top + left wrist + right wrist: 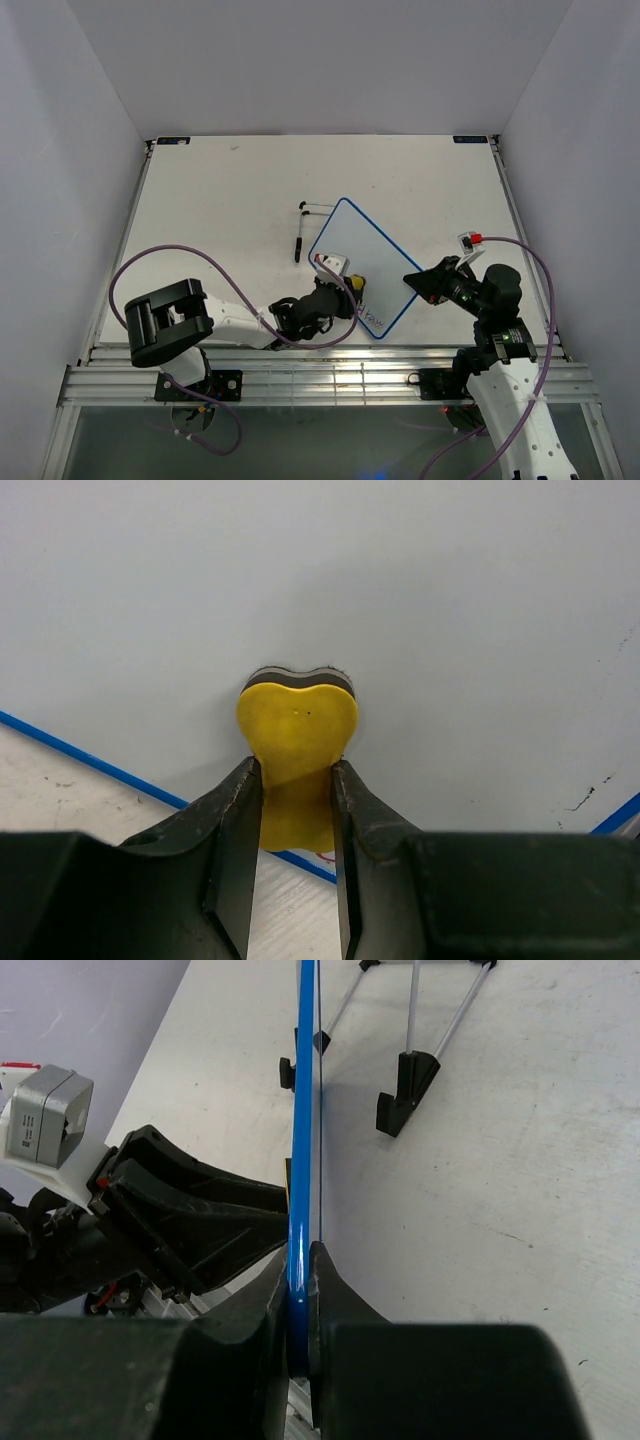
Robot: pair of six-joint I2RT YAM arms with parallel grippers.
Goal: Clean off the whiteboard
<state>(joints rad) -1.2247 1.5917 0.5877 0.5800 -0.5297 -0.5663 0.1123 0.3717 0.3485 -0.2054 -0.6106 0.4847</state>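
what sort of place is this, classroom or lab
Most likely a robot lab cell: a white table boxed in by plain walls, left arm and right arm bolted to a metal rail, and a small whiteboard.

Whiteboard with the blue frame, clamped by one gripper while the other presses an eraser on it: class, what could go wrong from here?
The right gripper pinches only the thin blue frame edge of the white rectangular whiteboard; wiping pressure might twist it loose. The left gripper holds the yellow heart-shaped eraser by its narrow end, so it might pivot or slip out.
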